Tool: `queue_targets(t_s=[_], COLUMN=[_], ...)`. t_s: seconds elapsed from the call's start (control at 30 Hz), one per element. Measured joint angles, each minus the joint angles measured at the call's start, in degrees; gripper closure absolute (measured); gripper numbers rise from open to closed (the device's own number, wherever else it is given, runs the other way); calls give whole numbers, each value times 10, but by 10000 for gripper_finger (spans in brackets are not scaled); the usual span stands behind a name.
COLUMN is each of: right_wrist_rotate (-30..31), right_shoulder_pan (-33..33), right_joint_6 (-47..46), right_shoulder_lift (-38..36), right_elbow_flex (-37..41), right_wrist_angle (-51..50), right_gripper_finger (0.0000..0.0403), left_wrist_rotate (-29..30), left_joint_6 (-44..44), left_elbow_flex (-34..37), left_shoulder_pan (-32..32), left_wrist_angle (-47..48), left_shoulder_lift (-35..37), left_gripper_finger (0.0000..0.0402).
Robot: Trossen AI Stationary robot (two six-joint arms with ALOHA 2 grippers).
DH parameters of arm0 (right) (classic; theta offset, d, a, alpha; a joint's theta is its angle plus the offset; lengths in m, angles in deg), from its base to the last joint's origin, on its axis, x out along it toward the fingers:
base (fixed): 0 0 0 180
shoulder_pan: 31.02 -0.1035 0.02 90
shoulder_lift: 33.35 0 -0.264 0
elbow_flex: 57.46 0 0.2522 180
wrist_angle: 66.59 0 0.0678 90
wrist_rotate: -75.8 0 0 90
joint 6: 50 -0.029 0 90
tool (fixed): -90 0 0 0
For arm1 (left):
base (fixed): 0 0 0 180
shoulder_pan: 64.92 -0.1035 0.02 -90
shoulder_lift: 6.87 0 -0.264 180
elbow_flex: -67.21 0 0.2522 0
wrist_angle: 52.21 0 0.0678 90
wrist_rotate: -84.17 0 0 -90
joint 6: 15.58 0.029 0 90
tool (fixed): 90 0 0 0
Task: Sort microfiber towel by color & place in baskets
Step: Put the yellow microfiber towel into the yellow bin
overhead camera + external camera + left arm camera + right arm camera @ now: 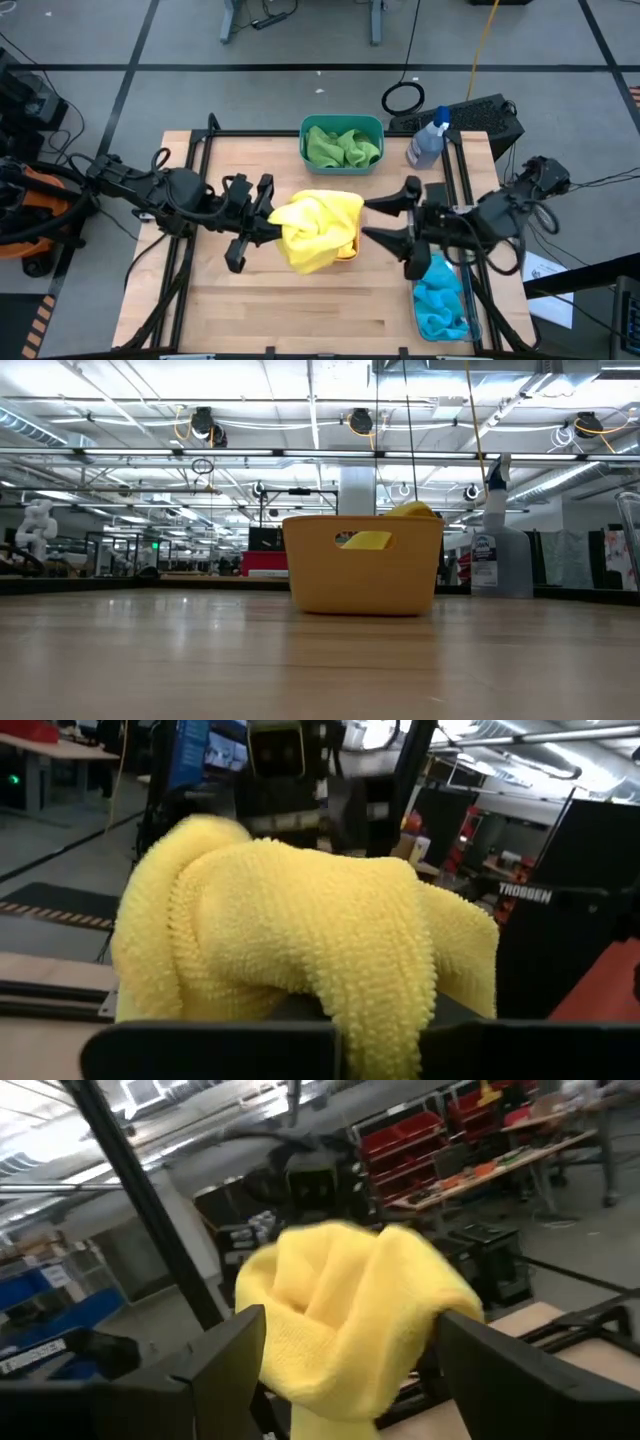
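Observation:
A yellow microfiber towel point(315, 230) hangs bunched high above the orange basket point(349, 252). In the low view the orange basket point(362, 565) stands on the table with yellow cloth point(410, 510) peeking over its rim. My left gripper point(258, 222) is at the towel's left side, shut on it. My right gripper point(372, 220) is open just to the right of the towel; in its wrist view the yellow towel point(350, 1310) shows between its spread fingers. Green towels point(342, 147) lie in the teal basket point(304, 140), and blue towels point(440, 300) in the clear basket point(418, 318). My left gripper has a fold of the yellow towel point(380, 1030) between its two fingers, coming level from the table's left. The rest of the towel point(300, 920) bulges out beyond the fingers and hangs in the air above the orange basket.
The clear spray bottle with the blue top point(428, 140) stands at the far right of the table, beside the teal basket; it also shows as the spray bottle point(495, 540) behind the orange basket. Bare wooden table point(300, 310) lies toward the near edge.

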Motion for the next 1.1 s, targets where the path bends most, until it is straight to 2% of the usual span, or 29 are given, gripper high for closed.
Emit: queue_targets(t_s=[0.2,0.43,0.67,0.77,0.9,1.0,1.1], right_wrist_rotate=[76,71,55,31,-53,-80,-80], right_shoulder_pan=[-22,-7,26,44,76,91,95], right_joint_6=[-4,26,66,60,9,-20,-30], right_shoulder_lift=[12,79,160,184,210,226,231], right_elbow_flex=[-57,-104,-181,-214,-231,-237,-244], right_wrist_angle=[-122,-90,-89,-126,-166,-169,-170], right_gripper_finger=[129,121,68,36,19,33,75], left_wrist_rotate=[0,1,8,8,-11,-13,-13], left_joint_6=[0,25,110,134,152,155,151], left_elbow_flex=[0,0,0,0,0,0,0], left_shoulder_pan=[0,-7,-6,-7,-7,-6,-7], left_wrist_angle=[10,11,14,11,-6,-13,-11], left_shoulder_lift=[0,0,0,0,0,0,0], left_gripper_finger=[385,385,385,385,385,385,385])
